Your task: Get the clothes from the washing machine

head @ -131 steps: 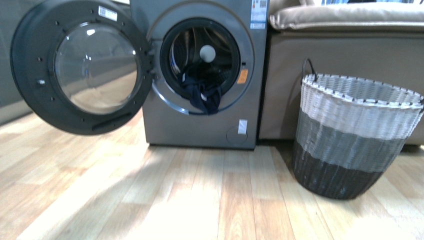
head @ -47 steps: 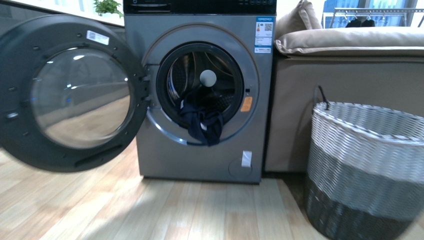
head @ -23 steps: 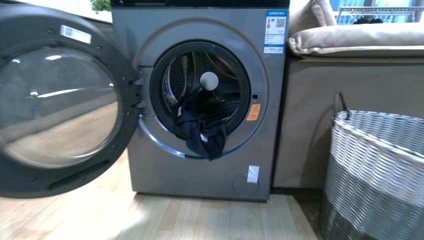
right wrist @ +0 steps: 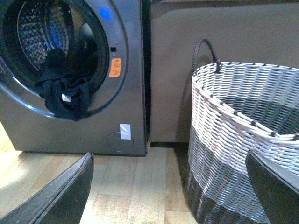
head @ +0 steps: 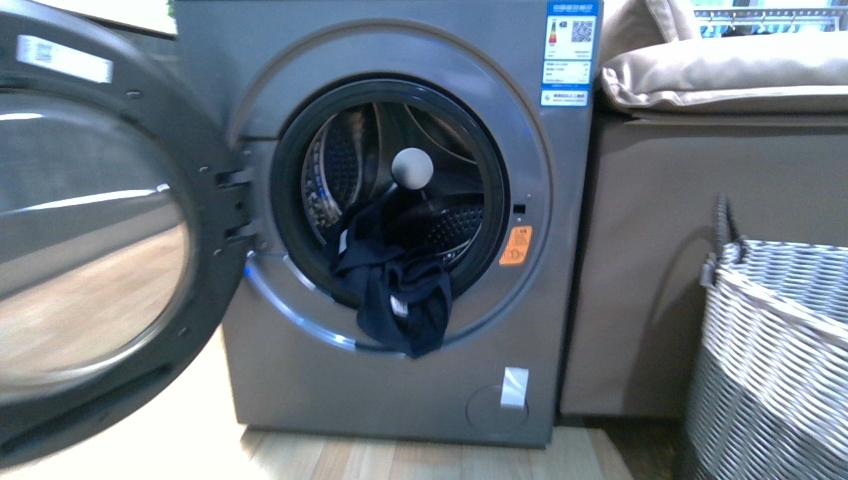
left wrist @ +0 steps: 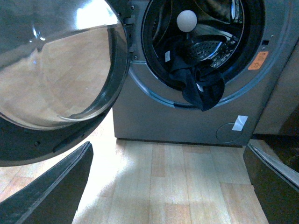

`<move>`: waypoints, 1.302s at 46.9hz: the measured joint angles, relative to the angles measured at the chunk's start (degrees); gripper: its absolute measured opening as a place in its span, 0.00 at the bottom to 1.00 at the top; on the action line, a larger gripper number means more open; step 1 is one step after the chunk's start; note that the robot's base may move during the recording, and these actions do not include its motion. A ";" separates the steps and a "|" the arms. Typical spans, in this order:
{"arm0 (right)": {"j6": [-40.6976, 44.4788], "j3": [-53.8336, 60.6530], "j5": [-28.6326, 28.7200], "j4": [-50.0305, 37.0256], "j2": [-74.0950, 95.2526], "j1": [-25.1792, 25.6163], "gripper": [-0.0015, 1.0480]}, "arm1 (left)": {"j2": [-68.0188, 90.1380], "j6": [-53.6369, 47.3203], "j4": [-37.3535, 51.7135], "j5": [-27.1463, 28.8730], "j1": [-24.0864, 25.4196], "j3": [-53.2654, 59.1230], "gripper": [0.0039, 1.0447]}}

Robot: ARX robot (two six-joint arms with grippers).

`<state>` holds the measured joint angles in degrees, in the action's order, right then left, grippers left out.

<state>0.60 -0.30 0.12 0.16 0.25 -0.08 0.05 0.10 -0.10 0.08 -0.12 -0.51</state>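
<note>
**Floor: pale wood planks, three things standing on it**

The light plank floor (head: 420,462) shows as a thin strip along the bottom edge, washed out by glare at lower left. The grey washing machine (head: 300,390) stands on it at centre. A tan sofa base (head: 640,300) sits just right of it. A woven basket (head: 770,370) is at lower right, its foot cut off by the frame.

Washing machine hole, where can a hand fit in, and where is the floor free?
The top half of the drum is open, above the clothes and around the white ball. The bottom rim is crowded: the clothes hang over it. The wood floor is bare between the door and the basket.
</note>
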 joint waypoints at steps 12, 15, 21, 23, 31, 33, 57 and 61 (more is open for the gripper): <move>-0.04 -0.04 -0.20 0.02 0.00 0.02 0.93 | -0.02 0.00 0.00 0.09 0.00 -0.02 0.94; -0.04 -0.02 -0.04 -0.02 0.00 0.00 0.93 | -0.02 -0.02 0.02 -0.07 0.00 -0.02 0.94; -0.04 -0.02 -0.07 -0.02 0.00 0.04 0.93 | -0.04 -0.02 0.00 -0.09 0.00 0.00 0.94; -0.02 -0.02 -0.07 -0.02 0.00 0.04 0.93 | 0.00 0.00 0.00 -0.09 0.00 -0.02 0.94; -0.02 -0.04 -0.17 -0.07 0.00 0.07 0.93 | -0.02 0.00 0.02 0.11 0.00 0.00 0.94; -0.02 -0.02 -0.02 -0.07 0.00 0.04 0.93 | 0.00 0.00 0.02 0.07 0.00 -0.02 0.94; -0.02 -0.02 -0.17 0.00 0.00 0.04 0.93 | 0.00 0.00 0.00 -0.09 0.00 0.00 0.94; -0.02 -0.02 -0.09 0.00 0.00 0.04 0.93 | 0.17 0.20 0.09 -1.29 0.35 -0.02 0.94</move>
<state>0.58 -0.32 0.03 0.16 0.25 -0.03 0.23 0.30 -0.01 -1.21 0.23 -0.54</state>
